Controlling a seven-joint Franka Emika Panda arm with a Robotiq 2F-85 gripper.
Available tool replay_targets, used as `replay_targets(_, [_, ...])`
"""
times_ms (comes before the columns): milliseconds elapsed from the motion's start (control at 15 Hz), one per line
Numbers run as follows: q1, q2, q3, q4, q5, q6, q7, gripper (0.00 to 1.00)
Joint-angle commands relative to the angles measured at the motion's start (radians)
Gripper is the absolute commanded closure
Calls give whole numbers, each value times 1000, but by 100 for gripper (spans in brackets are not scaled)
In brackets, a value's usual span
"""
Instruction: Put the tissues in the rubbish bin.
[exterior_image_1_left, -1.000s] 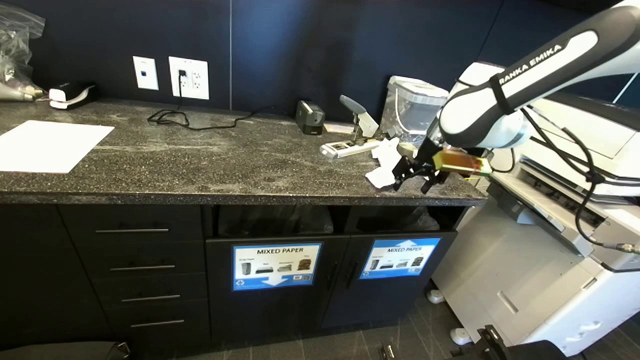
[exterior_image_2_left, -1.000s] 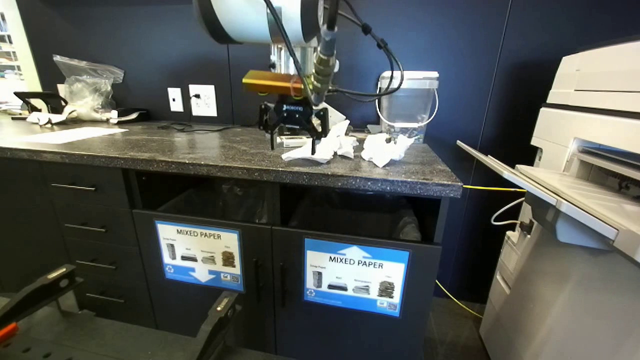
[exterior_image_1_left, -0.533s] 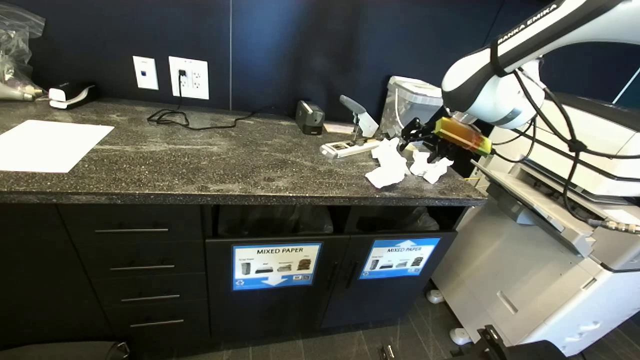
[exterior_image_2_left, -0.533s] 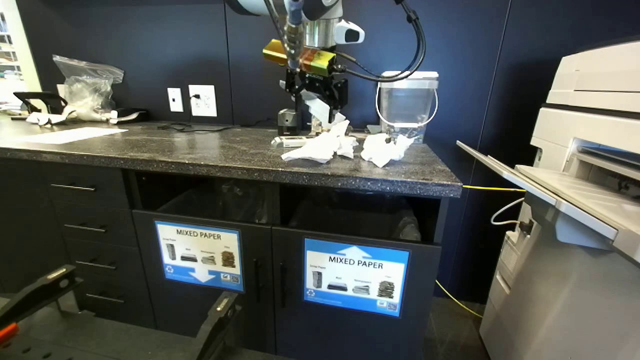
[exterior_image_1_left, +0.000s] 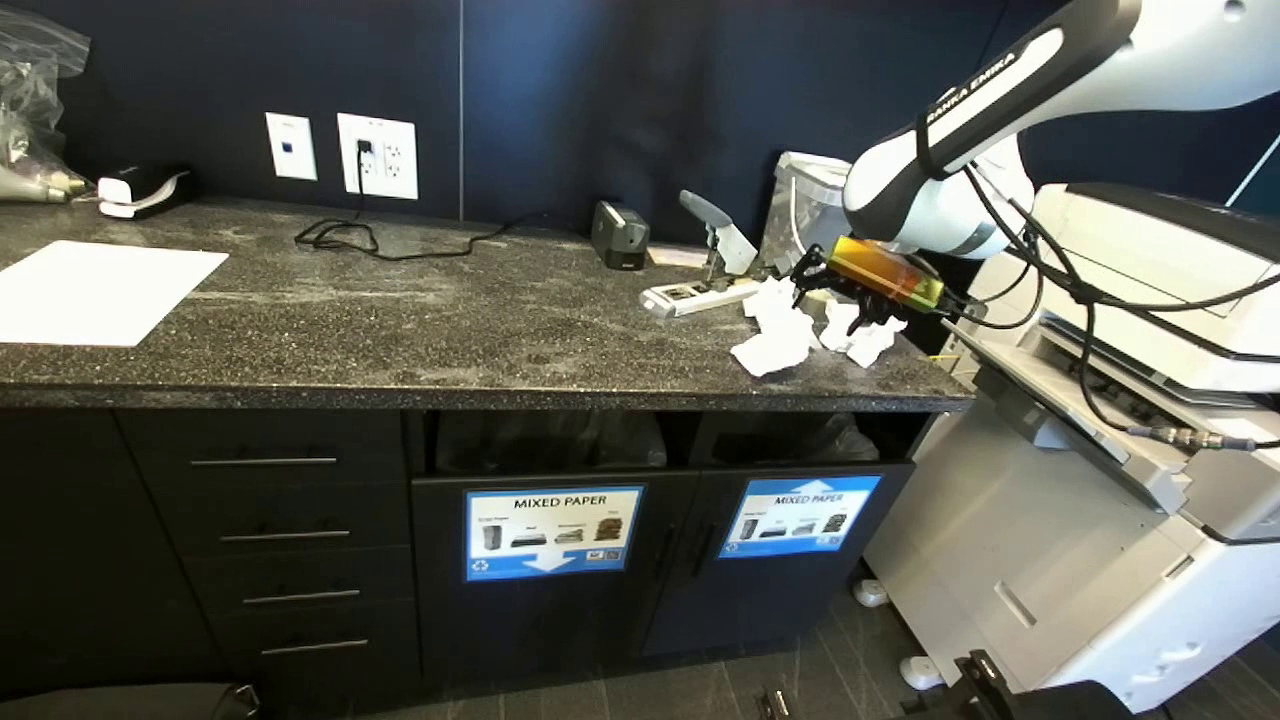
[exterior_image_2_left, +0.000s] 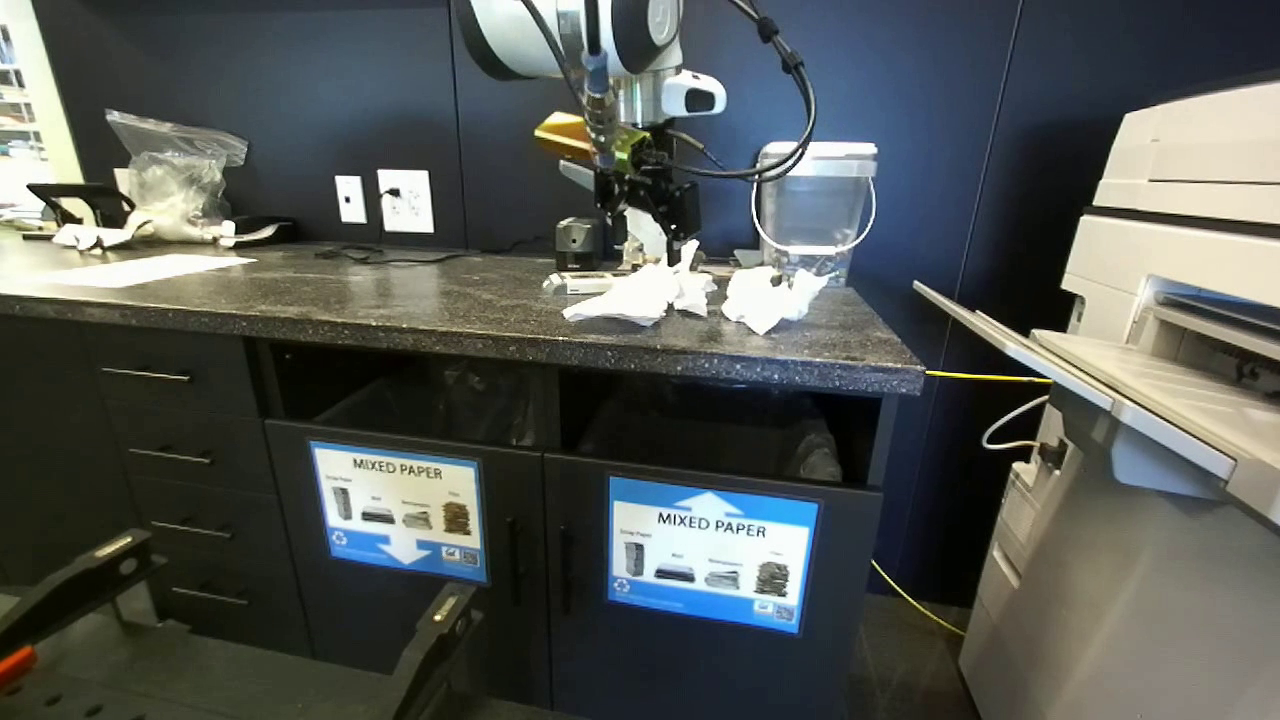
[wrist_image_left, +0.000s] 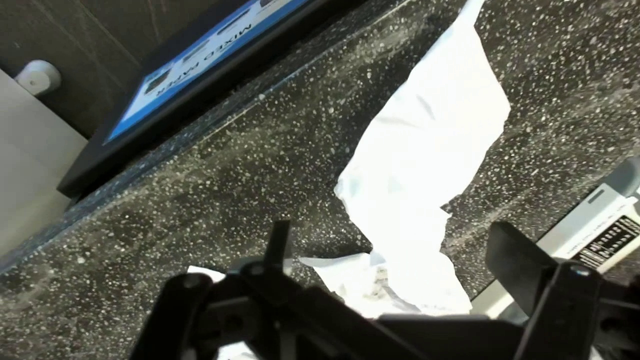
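Two crumpled white tissues lie on the dark speckled counter near its right end. The longer tissue (exterior_image_1_left: 778, 335) also shows in an exterior view (exterior_image_2_left: 640, 295) and across the middle of the wrist view (wrist_image_left: 425, 140). The second tissue (exterior_image_2_left: 768, 298) lies to its right; only bits of it show at the wrist view's lower left (wrist_image_left: 212, 273). My gripper (exterior_image_1_left: 826, 312) is open and empty above the back part of the longer tissue, which lies between its fingers in the wrist view (wrist_image_left: 390, 232). The rubbish bin (exterior_image_2_left: 712, 555) is the right cabinet compartment below the counter, with a slot above its blue-labelled panel.
A similar labelled compartment (exterior_image_2_left: 400, 510) stands left of the bin. A stapler (exterior_image_1_left: 700, 298), a pencil sharpener (exterior_image_1_left: 620, 237) and a clear bucket (exterior_image_2_left: 818, 200) stand behind the tissues. A printer (exterior_image_2_left: 1100, 450) is at the right. A flat paper sheet (exterior_image_1_left: 95, 290) lies at the left.
The gripper has moved back from near the counter's front edge, rising and turning, then lowered slightly over the longer tissue. The tissues have not moved.
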Motion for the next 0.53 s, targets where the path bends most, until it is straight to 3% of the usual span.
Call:
replay_targets(0, [236,88,-211,129,28,-65,123,0])
replay_targets(200, [344,151,-301,199,53,-103,170,0])
replay_targets(467, [399,220,-347,288,82,-168,191,0])
